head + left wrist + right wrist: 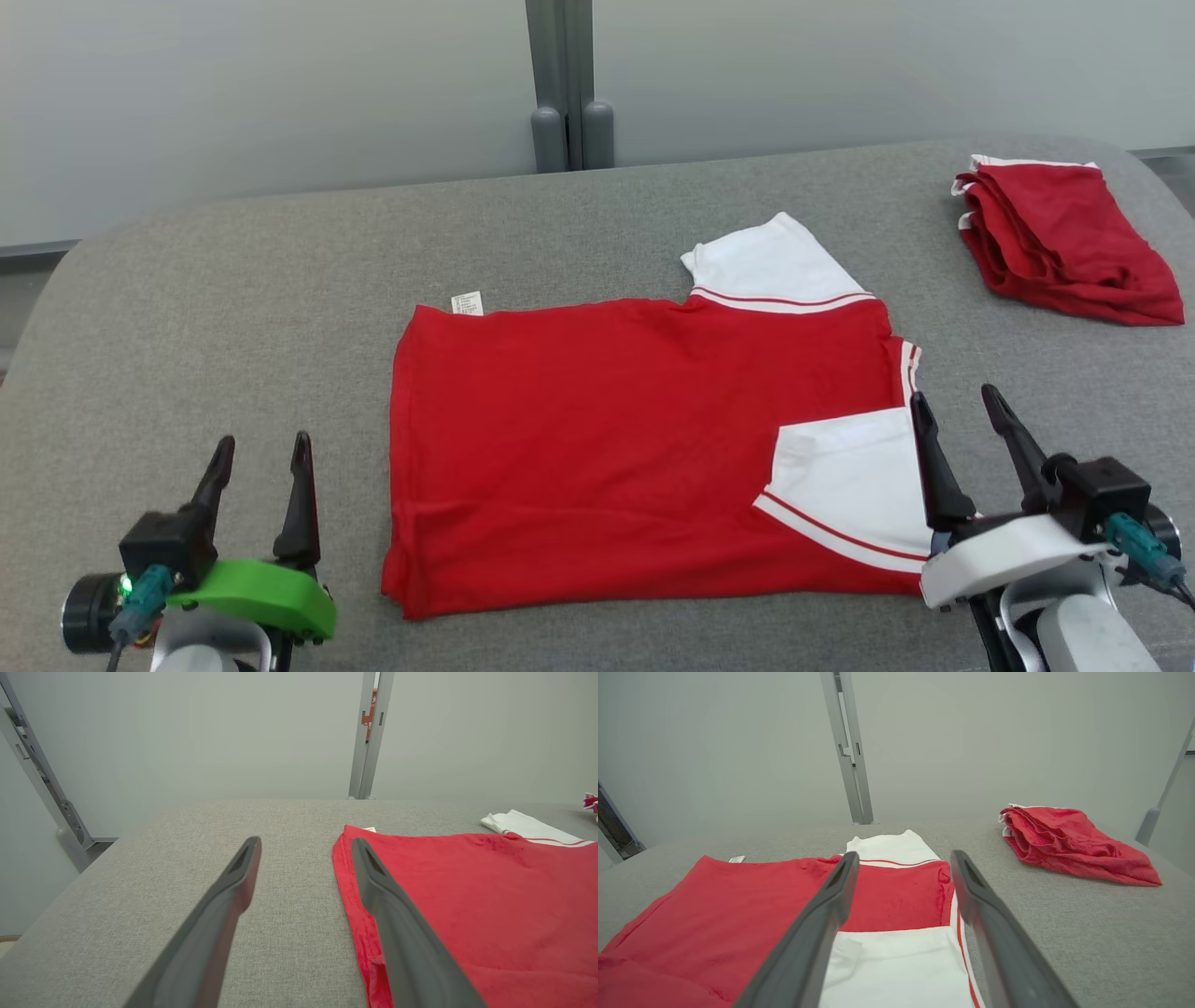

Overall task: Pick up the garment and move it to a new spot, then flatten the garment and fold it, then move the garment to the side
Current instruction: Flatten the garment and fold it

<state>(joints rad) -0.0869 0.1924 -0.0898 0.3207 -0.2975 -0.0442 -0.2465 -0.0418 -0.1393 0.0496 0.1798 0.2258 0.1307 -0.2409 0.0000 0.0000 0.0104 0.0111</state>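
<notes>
A red garment point(616, 429) with white sleeves lies spread flat in the middle of the grey table point(233, 280). One sleeve point(766, 261) sticks out at the far right; the other point(850, 485) is folded in over the body near the front. My left gripper point(261, 457) hovers open just left of the garment's left hem point(348, 886), with nothing between its fingers. My right gripper point(962, 411) stands open at the garment's right edge, over the folded-in sleeve point(896, 961). In the wrist views the left gripper point(306, 847) and right gripper point(903, 858) point along the table toward the wall.
A second red garment point(1064, 243), folded in a loose pile, lies at the far right corner of the table and shows in the right wrist view as the pile point(1073, 844). A grey post point(565, 84) stands behind the table against the pale wall.
</notes>
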